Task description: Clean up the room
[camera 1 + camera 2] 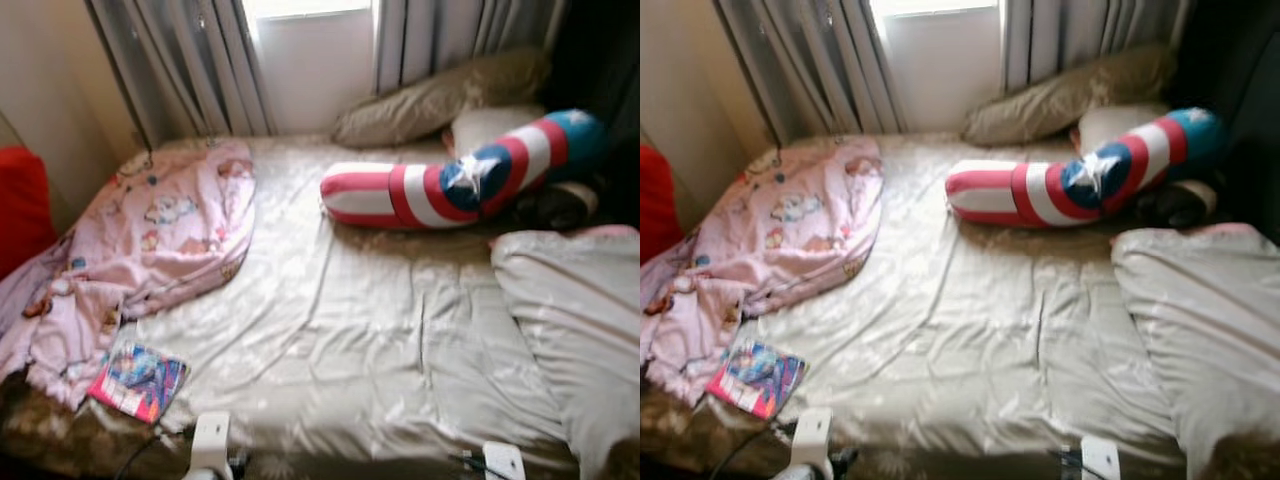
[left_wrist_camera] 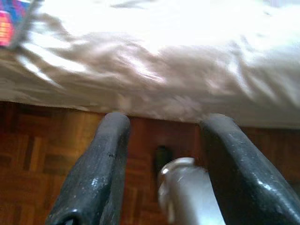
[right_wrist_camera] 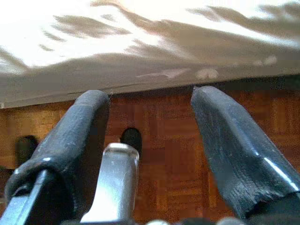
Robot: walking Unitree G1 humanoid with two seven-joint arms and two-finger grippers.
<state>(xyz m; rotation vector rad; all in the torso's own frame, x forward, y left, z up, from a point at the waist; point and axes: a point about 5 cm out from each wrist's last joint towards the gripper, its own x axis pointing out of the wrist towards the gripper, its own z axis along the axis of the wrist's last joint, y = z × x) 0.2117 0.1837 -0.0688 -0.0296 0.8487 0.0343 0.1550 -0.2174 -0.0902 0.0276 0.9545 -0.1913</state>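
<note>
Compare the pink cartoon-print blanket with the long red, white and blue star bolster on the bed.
The pink cartoon-print blanket lies crumpled and flat over the bed's left side, spilling past the edge; the long red, white and blue star bolster is plump, tubular and gently bent, near the pillows at the right. The blanket is pale with small figures; the bolster has bold stripes and a white star. Both rest on the beige sheet.

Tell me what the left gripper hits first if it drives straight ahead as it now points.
Probably the side of the bed: the open left gripper aims at its sheet-covered edge above the wooden floor. Depth is unclear.
</note>
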